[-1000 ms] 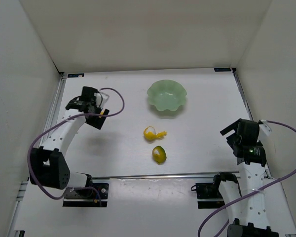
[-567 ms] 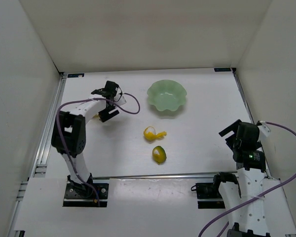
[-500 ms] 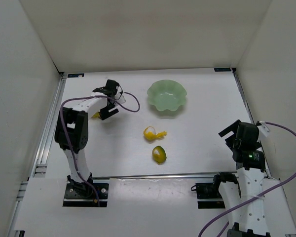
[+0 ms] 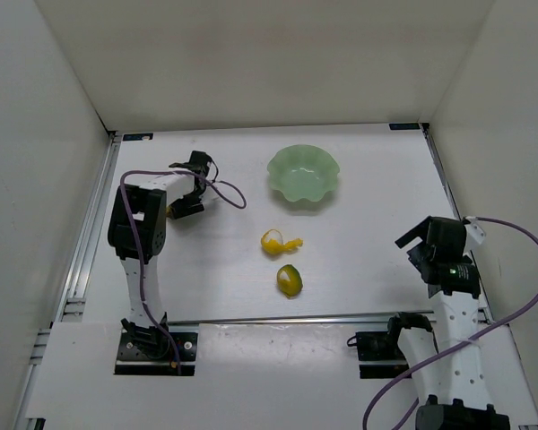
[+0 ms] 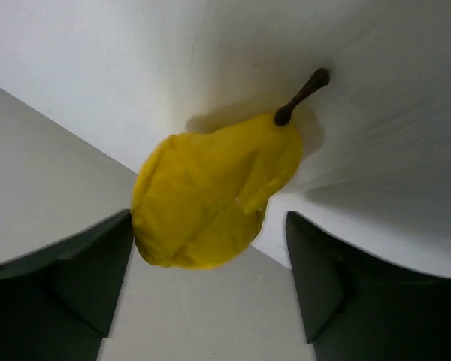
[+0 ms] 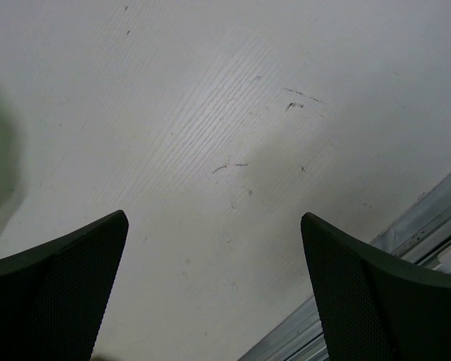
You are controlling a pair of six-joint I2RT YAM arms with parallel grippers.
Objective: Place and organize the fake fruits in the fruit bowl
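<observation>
In the top view, the left tool (image 4: 185, 202) is at the left of the frame, on a folded arm, over the white bench (image 4: 368, 179); in the left wrist view its two fingers stand wide apart, with the yellow pear (image 5: 210, 195) between them; the pear lies on the bench, its dark stem (image 5: 301, 94) pointing to the upper right of the frame; the finger (image 5: 75, 278) in the lower left meets the edge of the pear, while a clear gap shows between the pear and the finger in the lower right; so the tool is not clamped on it.

Right of this, near the middle of the top view, the curled banana piece (image 4: 279, 242) lies on the bench; the yellow-green oval (image 4: 290, 279) is just below it, near but apart; both are well apart from either tool.

Above them in the frame is the green fruit bowl (image 4: 273, 170) with its wavy rim; no fruit is in it.

At the right of the frame the right tool (image 6: 214, 226) has its fingers wide open over bare bench and holds nothing; the fruits and the bowl are well to its left.
</observation>
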